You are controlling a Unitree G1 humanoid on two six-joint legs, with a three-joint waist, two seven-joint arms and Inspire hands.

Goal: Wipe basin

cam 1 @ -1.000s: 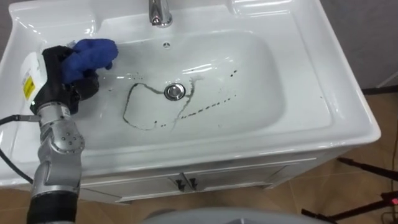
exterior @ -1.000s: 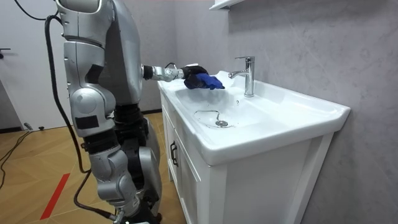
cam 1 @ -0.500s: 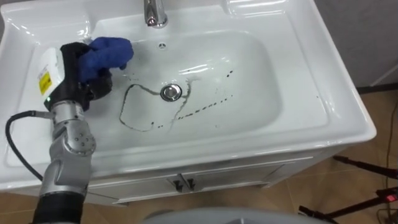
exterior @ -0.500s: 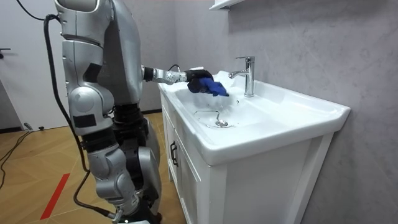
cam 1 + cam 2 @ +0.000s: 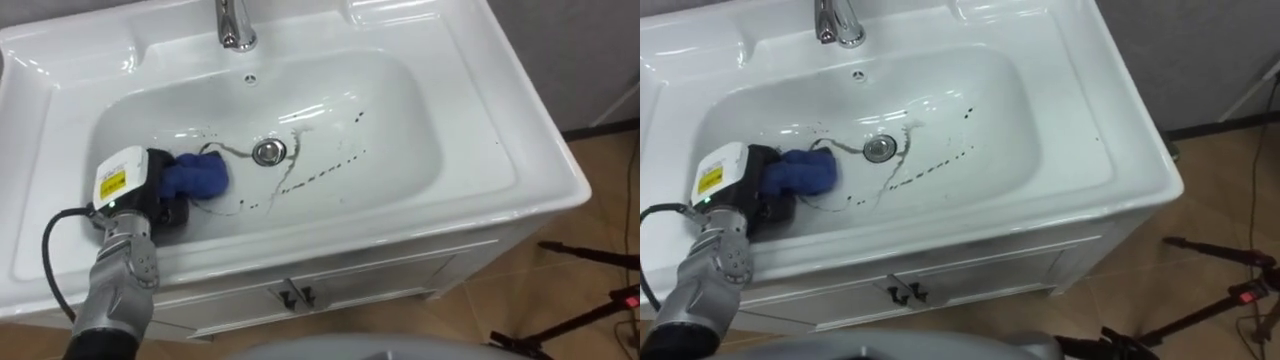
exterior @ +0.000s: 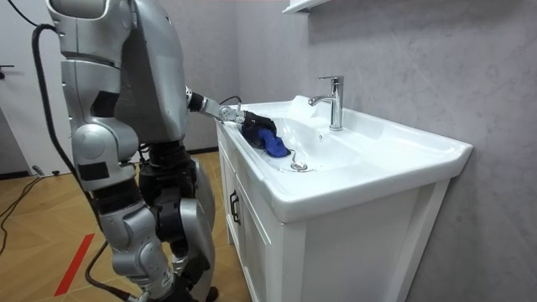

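Down on the left slope of the basin, your left hand grips the blue cloth. Wipe's barely started, I'd say; next, drag it right across those dark streaks by the drain.

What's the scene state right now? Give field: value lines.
left hand: in the basin's left part, fingers closed on the blue cloth
blue cloth: down in the basin, just left of the drain
basin: white, not yet clean
dark marks: looped round the drain and trailing to its right
drain: centre of the basin, uncovered
tap: at the basin's back edge
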